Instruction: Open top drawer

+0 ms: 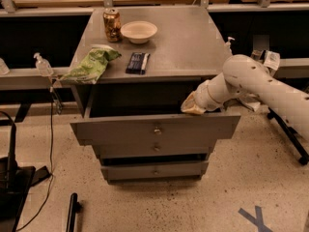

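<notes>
Gripper (193,107) sits at the right end of the top drawer (154,129), just over the front panel's top edge; can't tell how it's set. White arm (260,83) comes in from the right. Drawer is pulled out from under the cabinet top (193,42), knob (157,129) centred. On top: can (112,25), bowl (139,31), green chip bag (91,65), dark snack bar (137,63). Two narrower drawers (154,159) below.
</notes>
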`<state>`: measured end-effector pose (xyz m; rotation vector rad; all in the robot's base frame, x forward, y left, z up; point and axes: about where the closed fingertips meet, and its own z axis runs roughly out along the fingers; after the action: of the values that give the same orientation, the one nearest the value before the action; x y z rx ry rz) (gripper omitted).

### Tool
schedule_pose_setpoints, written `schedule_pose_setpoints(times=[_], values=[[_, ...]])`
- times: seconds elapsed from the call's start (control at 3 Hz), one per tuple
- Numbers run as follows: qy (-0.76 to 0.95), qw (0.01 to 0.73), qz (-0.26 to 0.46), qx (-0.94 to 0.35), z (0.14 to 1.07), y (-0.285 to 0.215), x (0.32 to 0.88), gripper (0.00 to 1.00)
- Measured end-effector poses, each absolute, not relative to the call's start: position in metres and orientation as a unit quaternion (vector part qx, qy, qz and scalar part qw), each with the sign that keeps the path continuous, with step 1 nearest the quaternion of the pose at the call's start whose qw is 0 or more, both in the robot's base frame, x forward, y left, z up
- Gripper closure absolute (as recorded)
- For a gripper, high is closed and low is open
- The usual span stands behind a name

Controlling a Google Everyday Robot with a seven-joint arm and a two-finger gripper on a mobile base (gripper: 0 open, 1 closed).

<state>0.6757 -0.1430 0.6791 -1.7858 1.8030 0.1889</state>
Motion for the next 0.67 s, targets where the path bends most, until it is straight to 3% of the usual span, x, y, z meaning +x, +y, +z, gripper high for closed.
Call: schedule_pose_setpoints(times=[0.67], values=[[0.679, 0.299, 0.076, -0.666, 0.679, -0.151, 0.66, 1.0]])
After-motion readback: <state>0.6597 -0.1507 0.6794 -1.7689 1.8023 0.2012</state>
